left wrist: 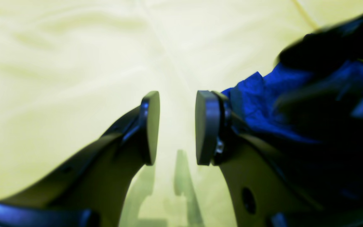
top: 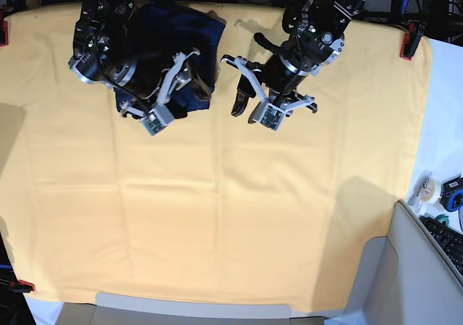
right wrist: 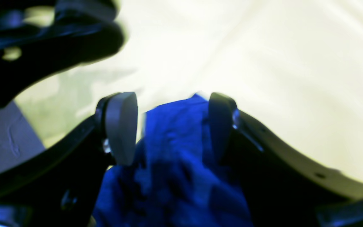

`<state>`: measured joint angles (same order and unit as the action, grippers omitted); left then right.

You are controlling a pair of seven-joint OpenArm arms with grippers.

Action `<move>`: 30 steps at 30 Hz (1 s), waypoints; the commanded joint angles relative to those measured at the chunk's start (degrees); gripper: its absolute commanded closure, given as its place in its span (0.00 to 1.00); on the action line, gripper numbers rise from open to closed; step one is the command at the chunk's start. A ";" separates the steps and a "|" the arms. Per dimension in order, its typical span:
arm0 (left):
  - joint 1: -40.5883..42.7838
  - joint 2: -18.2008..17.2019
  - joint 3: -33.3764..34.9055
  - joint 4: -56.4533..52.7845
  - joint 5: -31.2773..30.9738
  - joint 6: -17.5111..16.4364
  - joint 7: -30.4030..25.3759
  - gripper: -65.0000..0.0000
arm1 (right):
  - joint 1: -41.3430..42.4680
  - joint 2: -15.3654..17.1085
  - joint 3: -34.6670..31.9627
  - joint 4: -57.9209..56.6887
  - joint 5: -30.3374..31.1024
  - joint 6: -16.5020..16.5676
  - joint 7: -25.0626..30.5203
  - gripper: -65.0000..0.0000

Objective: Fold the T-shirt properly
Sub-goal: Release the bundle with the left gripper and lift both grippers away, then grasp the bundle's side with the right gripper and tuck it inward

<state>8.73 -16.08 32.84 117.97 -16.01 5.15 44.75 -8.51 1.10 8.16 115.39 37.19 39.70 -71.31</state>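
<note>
The T-shirt (top: 170,21) is a bunched dark navy heap at the back left of the pale yellow cloth (top: 217,209). My right gripper (top: 192,86) is over its front edge. In the right wrist view the right gripper (right wrist: 169,126) has its jaws apart, with a fold of blue fabric (right wrist: 175,132) lying between the pads. My left gripper (top: 246,108) hovers just right of the heap. In the left wrist view the left gripper (left wrist: 176,126) is open and empty over bare yellow cloth, and the shirt (left wrist: 263,104) lies beside its right finger.
The yellow cloth covers most of the table. Red clamps (top: 409,43) hold it at the edges. Tape rolls (top: 430,187) and a keyboard (top: 448,238) lie off the cloth at the right. The two arms are close together at the back.
</note>
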 commanded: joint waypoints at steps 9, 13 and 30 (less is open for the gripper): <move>-0.42 0.03 -0.53 1.19 -0.03 0.08 -1.10 0.71 | 0.65 2.63 20.28 0.96 10.15 0.30 -4.69 0.46; -0.42 0.12 -0.18 1.19 -0.03 0.08 -1.10 0.71 | -3.31 3.69 25.64 1.05 12.17 0.30 -6.01 0.46; 0.63 1.35 -0.18 1.02 0.05 0.08 -1.02 0.71 | -12.19 10.11 25.81 1.22 13.84 0.30 -5.92 0.46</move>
<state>10.02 -14.66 32.82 117.95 -16.21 4.99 44.97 -20.47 10.57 33.78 115.44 49.71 39.66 -77.97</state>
